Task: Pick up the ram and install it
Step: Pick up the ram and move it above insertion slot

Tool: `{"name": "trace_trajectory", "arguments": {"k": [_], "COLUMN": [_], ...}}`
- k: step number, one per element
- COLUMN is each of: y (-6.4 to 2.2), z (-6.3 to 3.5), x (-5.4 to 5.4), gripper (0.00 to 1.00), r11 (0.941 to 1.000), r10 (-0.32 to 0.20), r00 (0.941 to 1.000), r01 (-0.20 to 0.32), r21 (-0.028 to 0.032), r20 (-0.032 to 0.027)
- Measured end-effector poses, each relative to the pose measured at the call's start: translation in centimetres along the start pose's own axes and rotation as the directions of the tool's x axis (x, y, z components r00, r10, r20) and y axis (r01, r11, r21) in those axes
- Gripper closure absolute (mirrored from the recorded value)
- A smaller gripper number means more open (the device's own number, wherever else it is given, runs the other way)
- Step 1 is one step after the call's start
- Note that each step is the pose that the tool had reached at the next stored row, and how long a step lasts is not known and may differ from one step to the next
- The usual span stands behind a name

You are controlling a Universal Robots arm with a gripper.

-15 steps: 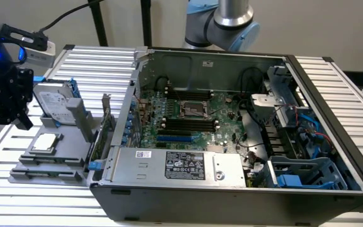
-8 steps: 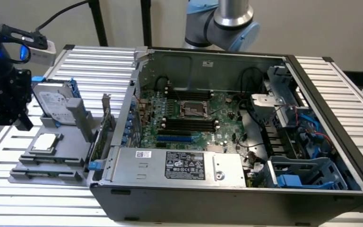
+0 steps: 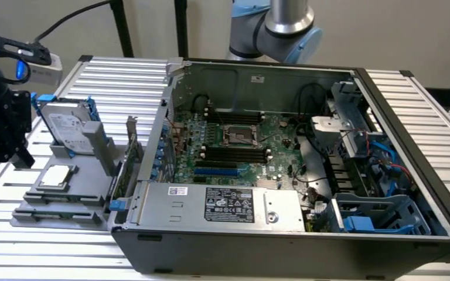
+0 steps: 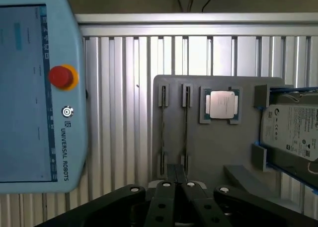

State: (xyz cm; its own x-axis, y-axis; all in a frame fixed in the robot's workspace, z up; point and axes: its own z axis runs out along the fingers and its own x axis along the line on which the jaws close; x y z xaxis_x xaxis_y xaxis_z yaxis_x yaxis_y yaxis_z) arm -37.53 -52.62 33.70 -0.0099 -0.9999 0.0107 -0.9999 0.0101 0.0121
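Observation:
Two ram sticks (image 4: 186, 122) stand on edge in narrow slots of a grey holder (image 4: 213, 147), seen as thin dark lines in the wrist view. My gripper (image 4: 178, 180) is shut with nothing between its fingers, hovering over the near end of those slots. In the exterior view the gripper (image 3: 18, 153) hangs at the far left, beside the grey holder (image 3: 61, 196). The open computer case (image 3: 287, 234) lies to the exterior view's right, and its motherboard (image 3: 241, 140) shows black memory slots (image 3: 233, 153).
On the holder sit a CPU (image 4: 221, 105) and a silver hard drive (image 4: 293, 132). A teach pendant (image 4: 35, 88) lies beside the holder on the ribbed aluminium table (image 4: 124, 113). An upright card with a metal bracket (image 3: 131, 152) stands between holder and case.

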Motion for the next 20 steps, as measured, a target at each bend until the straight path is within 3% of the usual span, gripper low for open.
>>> {"name": "trace_trajectory", "arguments": {"k": [4, 5, 7, 8, 20], "y": [0.22, 0.23, 0.22, 0.22, 0.2], "z": [0.06, 0.12, 0.25, 0.35, 2.46], "x": [0.5, 0.5, 0.5, 0.5, 0.5], "gripper": [0.88, 0.76, 0.76, 0.69, 0.69], "r11": [1.0, 0.9999, 0.9999, 0.9998, 0.999], "r10": [-0.009, -0.012, -0.016, -0.019, -0.045], "r00": [1.0, 0.9999, 0.9999, 0.9998, 0.999], "r01": [0.009, 0.012, 0.016, 0.019, 0.045], "r21": [0.0008, 0.0013, 0.0018, 0.002, 0.0029], "r20": [-0.0001, 0.0001, -0.0002, -0.0001, -0.0005]}}
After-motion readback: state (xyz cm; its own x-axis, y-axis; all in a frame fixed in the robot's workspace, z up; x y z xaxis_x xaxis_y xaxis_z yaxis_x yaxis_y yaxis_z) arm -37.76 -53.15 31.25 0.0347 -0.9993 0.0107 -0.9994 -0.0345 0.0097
